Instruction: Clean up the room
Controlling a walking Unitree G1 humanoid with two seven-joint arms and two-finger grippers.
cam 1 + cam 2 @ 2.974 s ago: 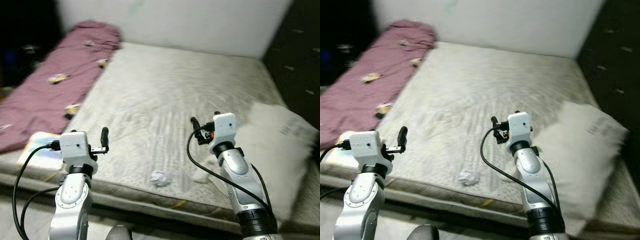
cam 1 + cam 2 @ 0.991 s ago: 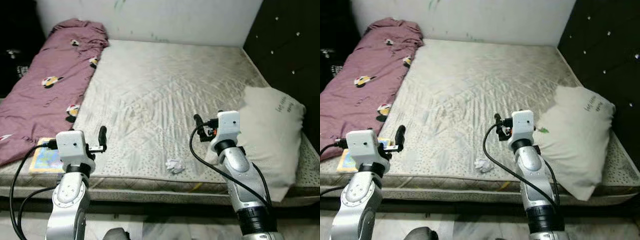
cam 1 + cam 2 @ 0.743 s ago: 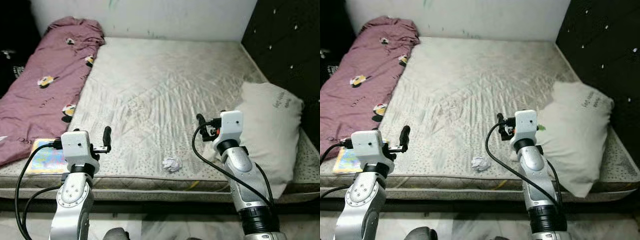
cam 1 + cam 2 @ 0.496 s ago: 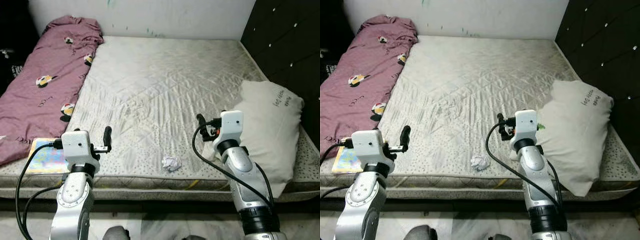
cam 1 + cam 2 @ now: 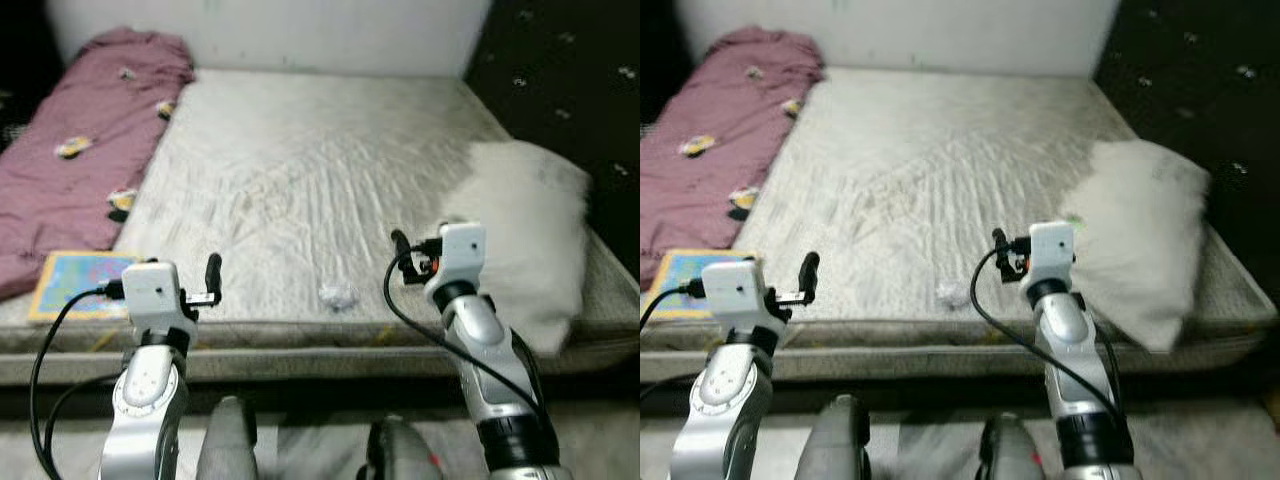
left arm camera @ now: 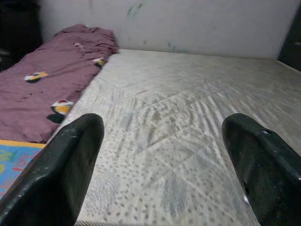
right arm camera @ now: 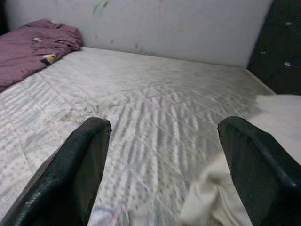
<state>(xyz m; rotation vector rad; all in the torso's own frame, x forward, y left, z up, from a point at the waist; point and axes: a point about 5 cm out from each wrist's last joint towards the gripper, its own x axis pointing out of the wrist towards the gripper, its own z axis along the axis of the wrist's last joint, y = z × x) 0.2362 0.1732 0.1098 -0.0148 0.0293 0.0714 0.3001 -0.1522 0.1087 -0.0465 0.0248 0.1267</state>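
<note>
A: Count on the bare off-white quilted mattress (image 5: 320, 170)?

B: One small crumpled white paper ball (image 5: 338, 294), near the front edge, between the two arms. One white pillow (image 5: 525, 235) along the right side by the dark tufted wall panel (image 5: 560, 70). One mauve blanket with small printed patches (image 5: 75, 130) bunched down the left side. One flat blue-and-yellow picture book (image 5: 75, 282) at the front left corner, just below the blanket.

A: Arms?

B: Both silver arms are raised in front of the bed, forearms upright, wrists bent so the fingers aim across the mattress. Left pincer (image 6: 164, 165) hangs over the front left part of the mattress, near the book. Right pincer (image 7: 169, 169) hangs just right of the paper ball, beside the pillow's lower corner.

A: Pincer state?

B: Both spread wide, black fingers well apart in the wrist views, nothing between them, touching nothing. Paper ball shows blurred at the base of the right wrist view (image 7: 109, 215), untouched.

A: Picture quality?

B: Head views slightly blurred.
</note>
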